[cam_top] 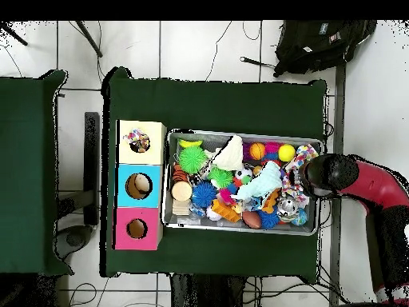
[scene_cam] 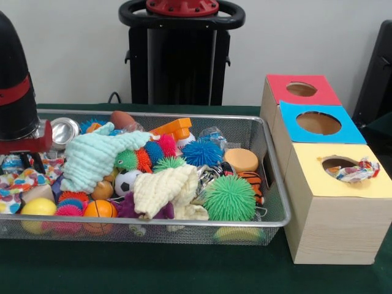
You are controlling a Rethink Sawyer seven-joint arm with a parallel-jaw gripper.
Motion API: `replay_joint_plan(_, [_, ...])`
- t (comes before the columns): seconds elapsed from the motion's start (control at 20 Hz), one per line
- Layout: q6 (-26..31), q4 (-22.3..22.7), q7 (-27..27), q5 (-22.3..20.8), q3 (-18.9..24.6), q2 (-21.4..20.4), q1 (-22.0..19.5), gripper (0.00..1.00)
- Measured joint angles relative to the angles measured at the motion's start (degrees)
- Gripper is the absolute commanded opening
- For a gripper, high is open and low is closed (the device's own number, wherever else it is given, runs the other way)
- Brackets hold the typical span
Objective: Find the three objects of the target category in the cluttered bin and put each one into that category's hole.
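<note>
Patterned cloth [scene_cam: 355, 170] in the yellow hole [scene_cam: 339, 163]; claw [scene_cam: 27, 160] over bin's [scene_cam: 278, 202] end, grip state unclear.

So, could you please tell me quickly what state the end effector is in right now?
End effector: about half open; it sits low at the end of the mesh bin farthest from the boxes.

You've got a silver wire-mesh bin [scene_cam: 272, 184] on a dark green tablecloth [scene_cam: 184, 269]. Pale wooden box [scene_cam: 334, 226] tops: red panel [scene_cam: 278, 89], blue panel [scene_cam: 352, 130], yellow panel [scene_cam: 373, 184]. Inside the bin: green spiky rubber ball [scene_cam: 229, 198], blue spiky ball [scene_cam: 201, 152], mint cloth [scene_cam: 92, 158], cream cloth [scene_cam: 165, 190], black-and-white mini soccer ball [scene_cam: 126, 181]. Multicoloured patterned fabric [scene_cam: 355, 170] sits in the yellow hole.
</note>
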Motion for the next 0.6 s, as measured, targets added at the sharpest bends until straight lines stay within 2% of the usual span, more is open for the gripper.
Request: replay_joint_plan(0.6, [0.05,0.26,0.0,-0.2,-0.87,-1.4,2.08,0.0])
